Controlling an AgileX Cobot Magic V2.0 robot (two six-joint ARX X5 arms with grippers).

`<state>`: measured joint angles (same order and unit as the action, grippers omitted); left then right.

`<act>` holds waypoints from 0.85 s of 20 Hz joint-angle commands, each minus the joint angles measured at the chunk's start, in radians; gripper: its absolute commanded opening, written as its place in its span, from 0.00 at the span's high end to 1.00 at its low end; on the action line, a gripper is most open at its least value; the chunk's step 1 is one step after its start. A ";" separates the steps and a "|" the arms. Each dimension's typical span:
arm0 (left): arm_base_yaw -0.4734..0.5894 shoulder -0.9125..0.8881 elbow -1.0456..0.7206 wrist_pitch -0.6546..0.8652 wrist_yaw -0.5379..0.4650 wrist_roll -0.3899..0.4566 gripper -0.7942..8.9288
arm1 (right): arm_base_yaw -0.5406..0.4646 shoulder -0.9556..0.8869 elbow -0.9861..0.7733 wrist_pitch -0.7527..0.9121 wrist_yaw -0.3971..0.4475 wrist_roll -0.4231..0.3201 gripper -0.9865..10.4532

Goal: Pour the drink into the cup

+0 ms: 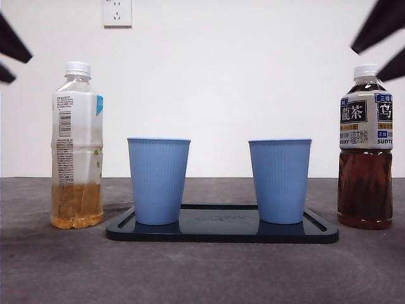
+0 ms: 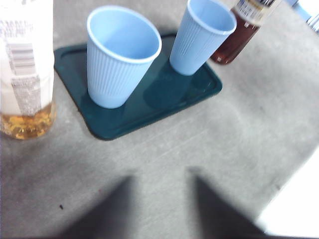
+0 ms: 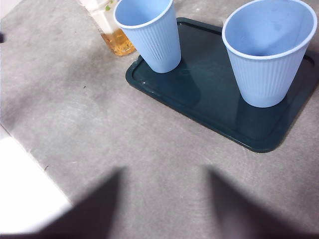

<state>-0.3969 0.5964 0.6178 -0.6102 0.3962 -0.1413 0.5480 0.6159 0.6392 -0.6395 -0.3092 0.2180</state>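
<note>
A clear bottle (image 1: 77, 145) with a white cap holds a little yellow tea and stands left of the tray. A dark tea bottle (image 1: 365, 152), capped, stands right of it. Two empty blue cups (image 1: 158, 180) (image 1: 280, 180) stand upright on the dark tray (image 1: 221, 233). My left gripper (image 2: 162, 209) is open and empty, high over the table in front of the tray (image 2: 164, 94). My right gripper (image 3: 164, 209) is open and empty, also high in front of the tray (image 3: 199, 89). In the front view both show only as black tips at the top corners.
A wall socket (image 1: 117, 12) sits on the white wall behind. The grey table's edge shows as a bright white area in the left wrist view (image 2: 294, 209) and in the right wrist view (image 3: 25, 199).
</note>
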 commanded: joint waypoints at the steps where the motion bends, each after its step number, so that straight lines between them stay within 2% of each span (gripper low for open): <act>1: -0.003 -0.004 0.015 0.005 0.005 -0.004 0.91 | 0.006 0.004 0.016 0.011 0.013 0.006 0.91; 3: -0.003 -0.004 0.015 0.005 0.005 -0.003 0.91 | 0.006 0.004 0.016 0.015 0.034 0.006 0.91; 17: -0.003 -0.005 0.015 0.004 0.005 -0.003 0.91 | 0.006 0.002 0.016 0.018 0.029 0.010 0.91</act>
<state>-0.3969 0.5877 0.6178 -0.6106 0.3962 -0.1444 0.5480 0.6159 0.6392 -0.6319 -0.2802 0.2180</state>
